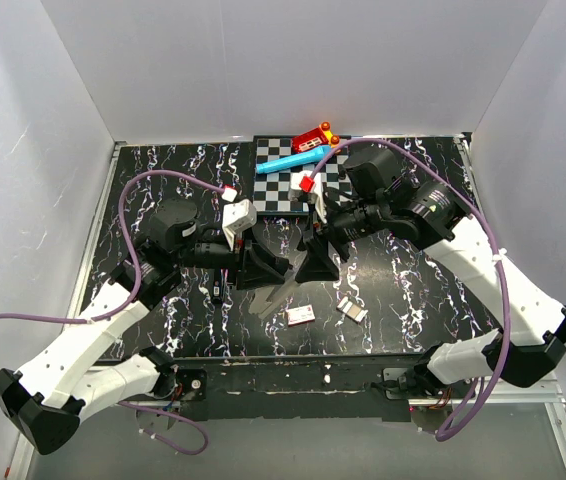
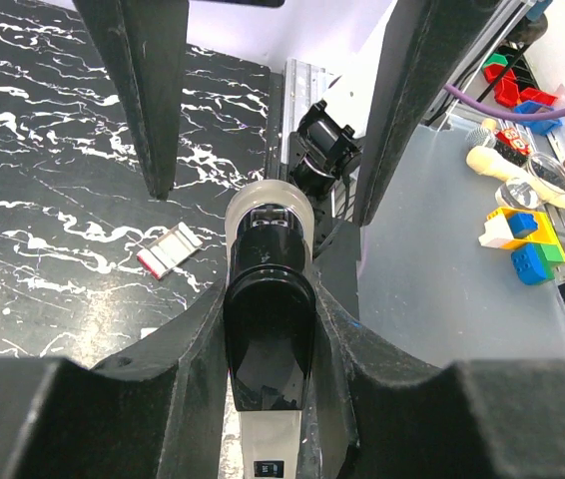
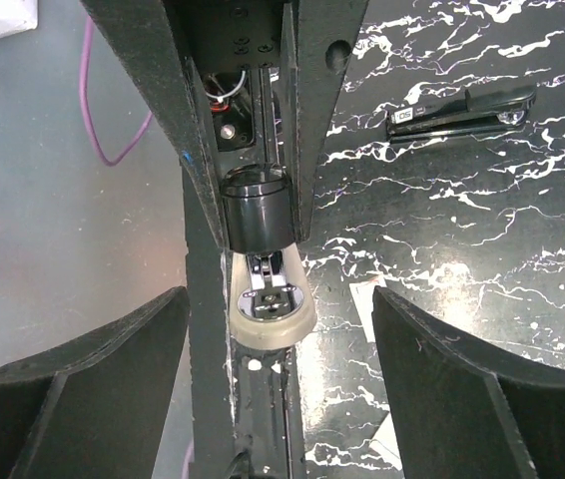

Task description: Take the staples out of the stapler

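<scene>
Jaws, left gripper (image 1: pixel 261 268): clamped across the body of the stapler (image 2: pixel 268 329), holding it above the table (image 1: pixel 413 300) with its free end towards the other arm, apparently to steady it. Jaws, right gripper (image 1: pixel 315 262): spread wide, one finger on either side of the stapler's free end and touching neither side, likely placed to close there and draw the magazine open. Staples (image 1: pixel 353 310): one short silvery strip on the table, below and right of the stapler in the overhead view, beyond a white-and-red box (image 1: pixel 300 315); any inside the stapler cannot be seen.
</scene>
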`<action>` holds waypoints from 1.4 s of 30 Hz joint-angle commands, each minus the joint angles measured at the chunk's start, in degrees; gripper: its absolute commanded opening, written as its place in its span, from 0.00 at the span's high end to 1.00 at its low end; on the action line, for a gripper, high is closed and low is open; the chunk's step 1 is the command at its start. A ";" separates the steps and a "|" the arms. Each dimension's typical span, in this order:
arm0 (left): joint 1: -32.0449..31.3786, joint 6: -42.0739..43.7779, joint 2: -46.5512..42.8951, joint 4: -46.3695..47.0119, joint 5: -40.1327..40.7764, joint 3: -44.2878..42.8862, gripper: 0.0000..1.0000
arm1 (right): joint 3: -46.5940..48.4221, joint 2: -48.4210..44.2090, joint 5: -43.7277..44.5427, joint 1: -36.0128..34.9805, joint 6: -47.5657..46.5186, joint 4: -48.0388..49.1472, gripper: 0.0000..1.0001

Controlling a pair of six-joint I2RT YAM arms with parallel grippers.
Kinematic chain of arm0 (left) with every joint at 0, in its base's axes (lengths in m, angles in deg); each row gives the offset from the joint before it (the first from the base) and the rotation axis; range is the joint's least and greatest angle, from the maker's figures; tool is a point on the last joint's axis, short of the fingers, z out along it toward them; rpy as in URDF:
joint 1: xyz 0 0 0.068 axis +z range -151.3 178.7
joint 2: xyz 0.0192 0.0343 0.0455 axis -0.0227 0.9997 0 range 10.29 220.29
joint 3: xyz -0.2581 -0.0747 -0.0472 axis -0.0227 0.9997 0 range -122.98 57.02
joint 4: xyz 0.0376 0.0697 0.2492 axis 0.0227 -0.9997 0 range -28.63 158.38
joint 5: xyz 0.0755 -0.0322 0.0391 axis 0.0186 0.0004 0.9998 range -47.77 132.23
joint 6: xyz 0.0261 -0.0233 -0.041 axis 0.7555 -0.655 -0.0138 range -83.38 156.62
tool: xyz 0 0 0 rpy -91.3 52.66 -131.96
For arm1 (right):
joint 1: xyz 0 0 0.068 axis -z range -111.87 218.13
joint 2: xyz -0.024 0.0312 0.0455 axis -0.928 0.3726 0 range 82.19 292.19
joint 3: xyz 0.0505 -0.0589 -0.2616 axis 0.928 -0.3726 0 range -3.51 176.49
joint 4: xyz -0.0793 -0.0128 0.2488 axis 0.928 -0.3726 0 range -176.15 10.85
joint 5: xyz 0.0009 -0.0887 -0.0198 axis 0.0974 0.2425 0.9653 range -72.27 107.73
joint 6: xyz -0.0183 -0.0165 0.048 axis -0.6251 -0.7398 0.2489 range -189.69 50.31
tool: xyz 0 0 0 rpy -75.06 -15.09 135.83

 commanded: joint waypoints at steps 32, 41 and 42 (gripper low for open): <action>0.03 -6.37 0.10 8.41 -3.98 -1.39 1.00 | -10.13 -5.11 -4.63 -2.81 1.44 10.65 0.94; 0.03 -10.23 -3.41 13.60 0.15 -1.31 1.00 | -21.62 -11.78 -1.47 -2.81 6.62 17.67 0.99; 0.03 -10.76 -4.02 14.39 0.76 -1.13 1.00 | -23.30 -13.10 -1.03 -2.81 7.58 18.99 0.99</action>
